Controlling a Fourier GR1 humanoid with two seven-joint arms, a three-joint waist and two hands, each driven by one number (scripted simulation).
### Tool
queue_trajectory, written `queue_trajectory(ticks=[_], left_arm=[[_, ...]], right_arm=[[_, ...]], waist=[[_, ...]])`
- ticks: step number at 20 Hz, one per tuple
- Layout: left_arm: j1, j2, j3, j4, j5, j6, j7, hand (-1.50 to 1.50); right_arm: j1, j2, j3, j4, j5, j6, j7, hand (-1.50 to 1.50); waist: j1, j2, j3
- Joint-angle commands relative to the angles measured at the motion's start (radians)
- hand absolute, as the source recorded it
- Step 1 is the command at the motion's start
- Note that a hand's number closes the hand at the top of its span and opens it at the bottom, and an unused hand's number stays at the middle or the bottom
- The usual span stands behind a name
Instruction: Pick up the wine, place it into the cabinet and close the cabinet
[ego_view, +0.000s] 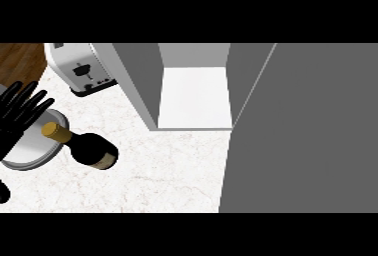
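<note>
While left hand (22, 107) rests open, wine (85, 146) stands upright, cork tilted up-left.

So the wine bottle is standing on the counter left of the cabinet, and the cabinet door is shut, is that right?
Not quite. The head view shows the cabinet with its door swung open and the white shelf exposed. The rest holds: the wine bottle stands on the counter, left of the cabinet.

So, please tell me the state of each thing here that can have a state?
Cabinet: door open, inside shelf bare.
Wine bottle: on the counter, corked, not held.
Plate: on the counter, partly under the bottle's neck.
Toaster: on the counter, nothing in it visible.
Left robot hand: open, fingers straight.
</note>
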Motion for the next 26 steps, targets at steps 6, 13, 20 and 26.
queue_trajectory(ticks=[6,13,20,26], left_arm=[[-0.103,-0.001,0.007,0.332,-0.257,-0.119,-0.201,-1.50],[-0.134,-0.033,-0.024,0.534,-0.551,-0.119,-0.510,-1.50],[-0.117,-0.047,-0.101,0.686,-0.700,-0.105,-0.749,-1.50],[-0.153,-0.016,-0.137,0.819,-0.732,-0.106,-0.843,-1.50]], right_arm=[[0.038,-0.004,-0.040,-0.091,-0.077,0.024,0.023,-1.50],[-0.026,0.036,0.011,-0.007,-0.007,0.005,-0.013,-1.50],[0.008,0.032,-0.005,0.008,-0.005,0.030,-0.060,-1.50],[0.061,0.014,-0.024,-0.066,-0.054,0.043,-0.024,-1.50]], waist=[[-0.002,0.001,0.000],[-0.007,0.005,-0.002],[-0.011,0.007,-0.002],[-0.020,0.005,-0.002]])
